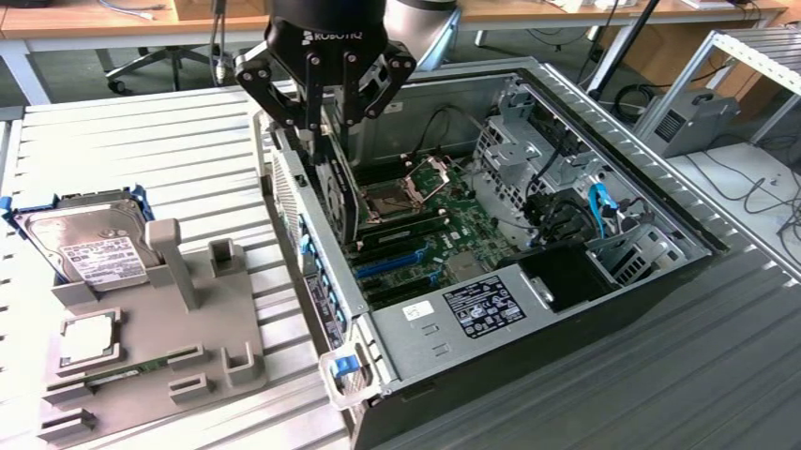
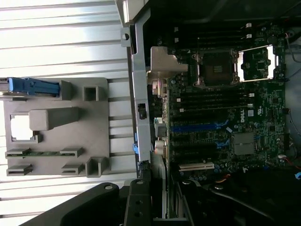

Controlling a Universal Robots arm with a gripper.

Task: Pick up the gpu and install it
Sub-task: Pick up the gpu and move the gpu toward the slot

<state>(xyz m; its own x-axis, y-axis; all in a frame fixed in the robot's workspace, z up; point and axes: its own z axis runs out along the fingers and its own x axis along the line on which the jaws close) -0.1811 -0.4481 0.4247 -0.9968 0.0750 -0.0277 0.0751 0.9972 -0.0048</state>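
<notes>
The gpu (image 1: pixel 338 187) hangs on edge, its dark cooler face and silver bracket pointing down into the open computer case (image 1: pixel 501 375). My gripper (image 1: pixel 323 122) is shut on the card's upper edge, directly above the case's rear wall. The card's lower end is below the case rim, over the motherboard's blue expansion slots (image 1: pixel 390 262). In the wrist view my gripper (image 2: pixel 150 205) frames the picture's edge, and the same blue slots (image 2: pixel 197 126) lie beyond it on the green motherboard (image 2: pixel 235 94). I cannot tell whether the card touches a slot.
A grey holding fixture (image 1: pixel 150 337) stands on the slatted table at the exterior view's left, seen too in the wrist view (image 2: pixel 51 122). It carries a hard drive (image 1: pixel 88 244) in a blue caddy and a memory stick (image 1: pixel 126 367). Drive cages and cables (image 1: pixel 564 206) crowd the case's far side.
</notes>
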